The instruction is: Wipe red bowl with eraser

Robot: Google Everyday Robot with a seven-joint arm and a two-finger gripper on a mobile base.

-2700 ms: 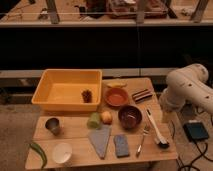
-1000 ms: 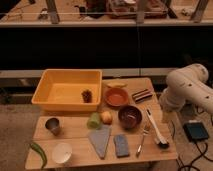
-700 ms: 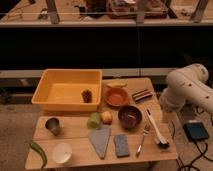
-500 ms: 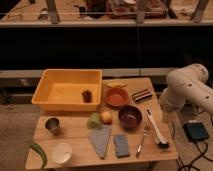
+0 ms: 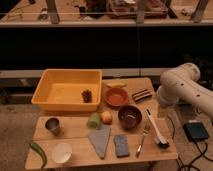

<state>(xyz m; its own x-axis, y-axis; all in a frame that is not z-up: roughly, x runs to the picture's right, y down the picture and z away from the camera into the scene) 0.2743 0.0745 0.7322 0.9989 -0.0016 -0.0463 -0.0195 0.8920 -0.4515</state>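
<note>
The red bowl sits upright on the wooden table, right of the yellow tub, its bright orange inside showing. The eraser, a small dark striped block, lies just right of the bowl near the table's far right corner. My white arm stands off the table's right side. The gripper hangs at the arm's lower end by the table's right edge, a little right of and nearer than the eraser. It touches neither the eraser nor the bowl.
A maroon bowl sits in front of the red bowl. A white-handled brush, a fork, a blue-grey sponge and a grey cloth lie along the front. The yellow tub holds a pinecone. A metal cup stands at the left.
</note>
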